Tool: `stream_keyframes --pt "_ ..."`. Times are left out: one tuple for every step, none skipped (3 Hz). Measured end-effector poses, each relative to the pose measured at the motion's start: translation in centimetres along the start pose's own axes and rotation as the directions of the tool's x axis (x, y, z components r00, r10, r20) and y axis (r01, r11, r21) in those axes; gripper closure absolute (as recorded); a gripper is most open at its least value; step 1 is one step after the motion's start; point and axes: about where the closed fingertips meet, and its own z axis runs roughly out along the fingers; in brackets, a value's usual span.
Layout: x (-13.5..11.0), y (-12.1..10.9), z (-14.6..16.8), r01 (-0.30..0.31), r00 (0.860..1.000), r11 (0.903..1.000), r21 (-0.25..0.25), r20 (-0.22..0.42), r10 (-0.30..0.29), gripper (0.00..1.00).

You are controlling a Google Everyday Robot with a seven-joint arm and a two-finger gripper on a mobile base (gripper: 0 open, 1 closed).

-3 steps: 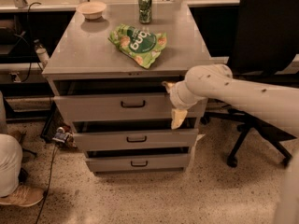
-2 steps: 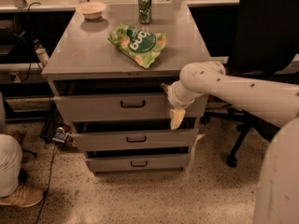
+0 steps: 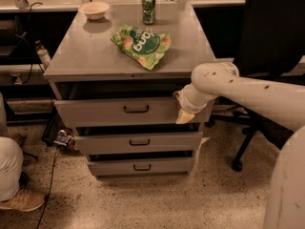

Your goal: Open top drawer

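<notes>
Though someone's shoe [image 3: 19, 202] sits far left on the floor, it's well apart from the cabinet [image 3: 86, 56], so no conflict. On the cabinet top: bowl [image 3: 94, 9] back left, can [image 3: 148, 8] beside it, green chip bag [image 3: 141, 44] mid-top. None hangs over the front, so a pull shouldn't disturb them. Top drawer [image 3: 95, 112] is directly under the top and looks partly out, with a dark gap above its front panel. Its bar handle [image 3: 136, 109] is centred and bare. Gripper [image 3: 183, 109] is at the right end of that front, touching or just beside it, can't tell which. My read: it's working the panel edge, not the handle. It's about half open and closing. Arm [image 3: 248, 92] reaches in from the right, level with the panel, which suits a straight outward pull. Office chair [image 3: 271, 32] stands behind it.
</notes>
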Motion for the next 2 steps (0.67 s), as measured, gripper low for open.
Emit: stream_keyframes --pt "0.24 0.39 -0.31 -0.013 1.0 0.9999 -0.004 -0.001 0.013 0.71" --pt "0.18 0.27 -0.59 -0.013 1.0 0.9999 -0.004 -0.001 0.013 0.93"
